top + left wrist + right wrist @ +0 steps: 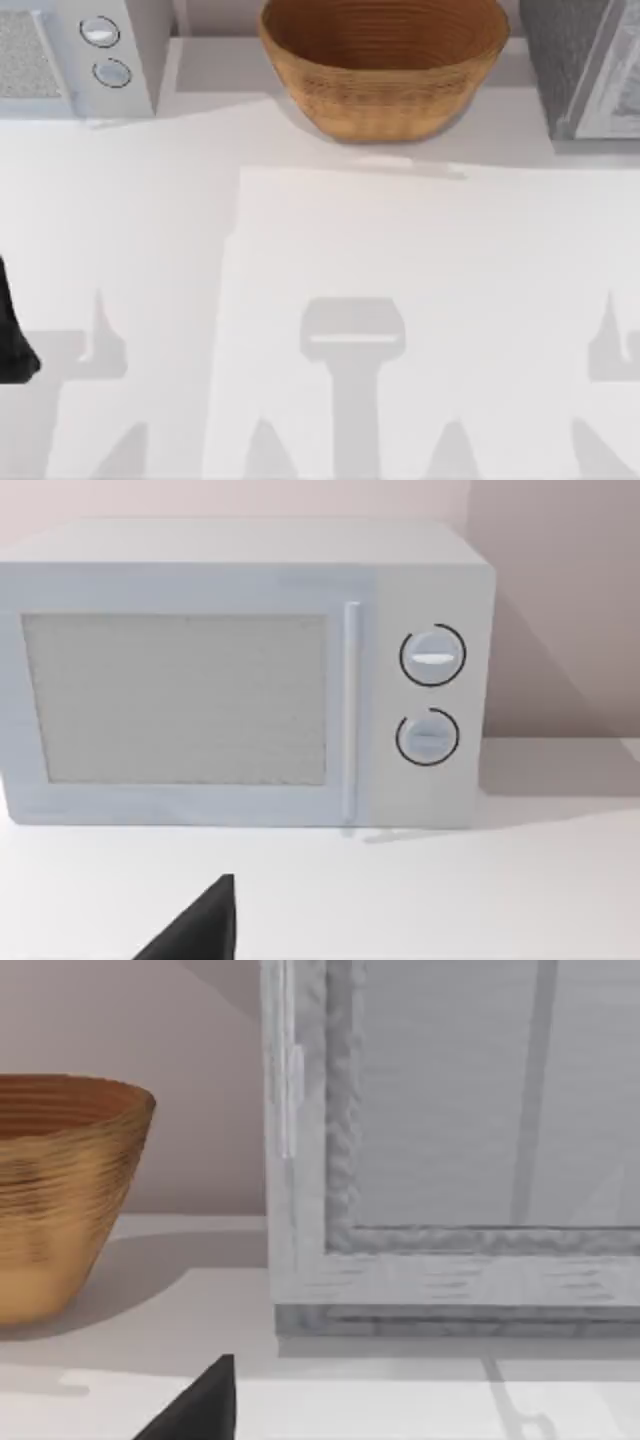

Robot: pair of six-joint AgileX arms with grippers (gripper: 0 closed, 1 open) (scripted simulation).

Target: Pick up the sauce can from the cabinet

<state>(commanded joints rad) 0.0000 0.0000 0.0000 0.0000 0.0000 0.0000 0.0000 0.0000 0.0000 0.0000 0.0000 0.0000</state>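
The sauce can is out of view. The cabinet (585, 65) stands at the table's back right, a grey speckled frame around a pale pane (470, 1090); I cannot see what it holds. A dark tip of my right gripper (200, 1410) shows in the right wrist view, short of the cabinet's front, touching nothing. A dark part of my left arm (12, 340) sits at the table's left edge. My left gripper (200, 930) shows as a dark tip facing the microwave.
A white microwave (75, 55) with two round knobs (432, 656) and its door closed stands at the back left. A large wicker bowl (385, 65) sits at the back middle, just left of the cabinet. The white tabletop (330, 260) stretches in front of them.
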